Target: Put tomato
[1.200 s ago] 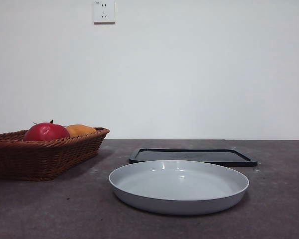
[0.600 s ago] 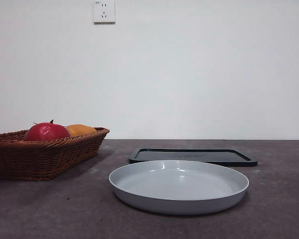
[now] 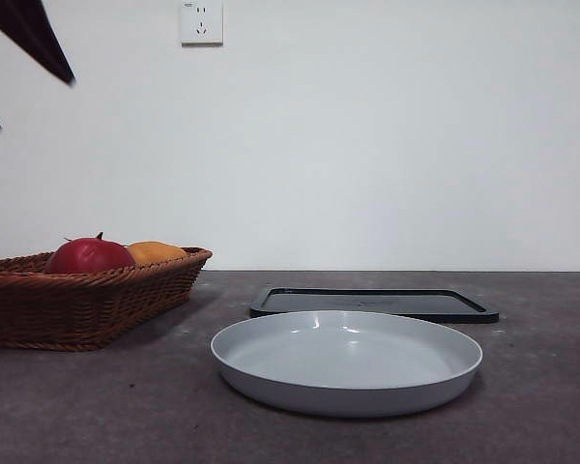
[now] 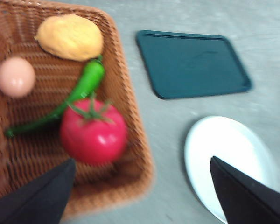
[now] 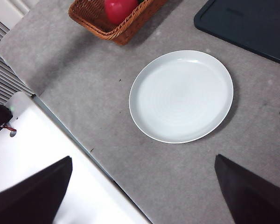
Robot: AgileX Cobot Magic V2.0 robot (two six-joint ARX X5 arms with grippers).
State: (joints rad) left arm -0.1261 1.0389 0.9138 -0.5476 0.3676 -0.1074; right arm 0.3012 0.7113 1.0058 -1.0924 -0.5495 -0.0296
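Clearly, the left gripper (image 4: 140, 186) hangs above the tomato (image 4: 94, 133), jaws wide; descending, one jaw could catch the green pepper (image 4: 84, 86) lying beyond it.

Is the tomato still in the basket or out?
In. The tomato lies inside the wicker basket, beside a green pepper; the left gripper, open, is above it and the white plate is empty.
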